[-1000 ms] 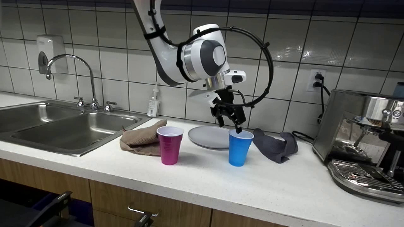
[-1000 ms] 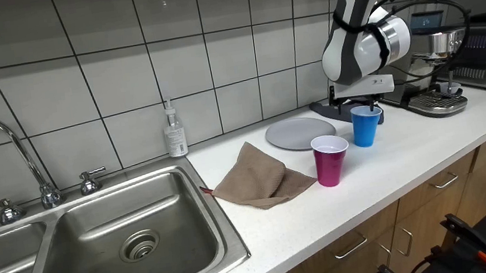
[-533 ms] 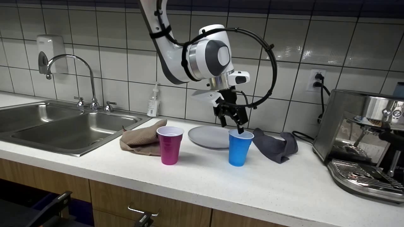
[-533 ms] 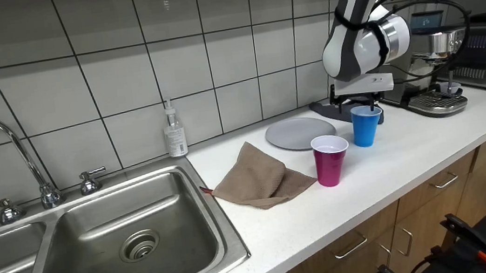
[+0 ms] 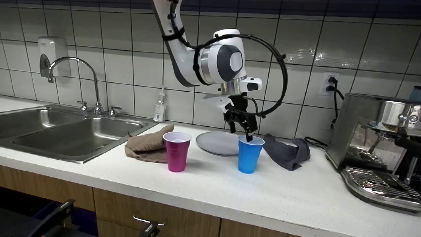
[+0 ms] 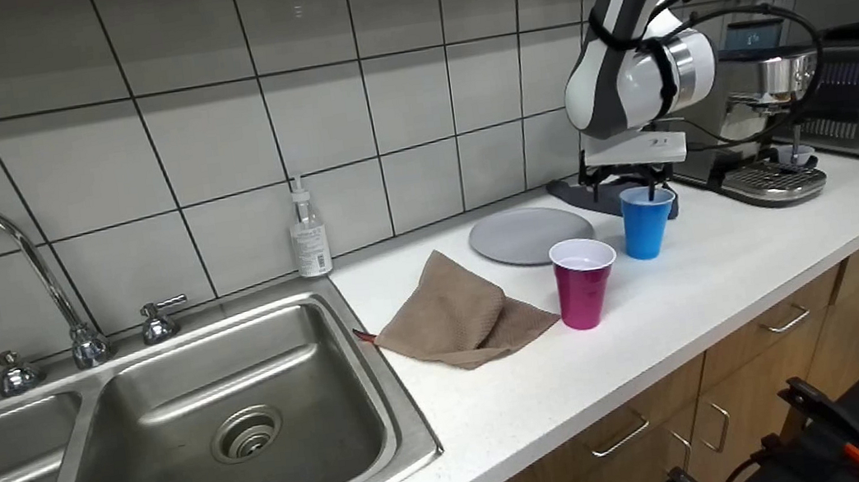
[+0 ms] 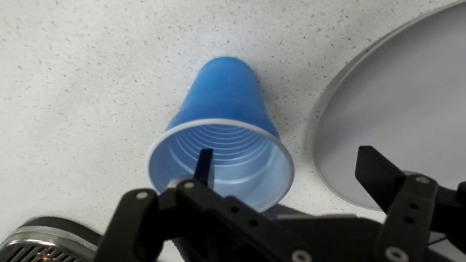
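Speckled white desk [image 5: 296,197] ran along tiled wall [image 5: 118,65].
Fingers [image 7: 376,174] were wide apart, one at the mouth of the blue plastic cup [image 5: 249,158], upright on desk beside gray plate [image 5: 215,144]; magenta cup [image 5: 177,155] stood nearby.

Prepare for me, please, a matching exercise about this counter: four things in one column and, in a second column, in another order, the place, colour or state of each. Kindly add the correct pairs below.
Things
1. Plate
2. Brown cloth
3. Pink cup
4. Jaws

Place, colour or state
A. Wide open, with one finger at the mouth of the blue cup
B. Lying partly folded beside the sink
C. Round and grey
D. Standing upright, white on the inside

Correct pairs: 1-C, 2-B, 3-D, 4-A
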{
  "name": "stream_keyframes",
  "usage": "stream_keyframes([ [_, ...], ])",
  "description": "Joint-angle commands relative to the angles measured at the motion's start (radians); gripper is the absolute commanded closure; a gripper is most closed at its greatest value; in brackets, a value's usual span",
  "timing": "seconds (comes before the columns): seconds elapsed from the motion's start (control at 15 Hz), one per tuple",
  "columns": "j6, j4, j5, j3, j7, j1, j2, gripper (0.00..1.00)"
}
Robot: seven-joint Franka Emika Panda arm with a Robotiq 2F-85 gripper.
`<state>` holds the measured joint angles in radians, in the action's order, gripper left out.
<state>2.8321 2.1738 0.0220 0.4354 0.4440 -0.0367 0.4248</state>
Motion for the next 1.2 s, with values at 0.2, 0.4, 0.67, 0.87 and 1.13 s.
stream_keyframes([
  [0.2, -0.066, -0.084, -0.054, -0.086, -0.038, 0.098, 0.033, 0.0],
  [0.4, -0.08, -0.106, -0.058, -0.097, -0.042, 0.114, 0.047, 0.26],
  [0.67, -0.101, -0.132, -0.055, -0.103, -0.048, 0.126, 0.061, 0.5],
  [0.87, -0.108, -0.139, -0.051, -0.105, -0.051, 0.129, 0.066, 0.72],
  [1.13, -0.108, -0.142, -0.04, -0.096, -0.047, 0.123, 0.061, 0.99],
])
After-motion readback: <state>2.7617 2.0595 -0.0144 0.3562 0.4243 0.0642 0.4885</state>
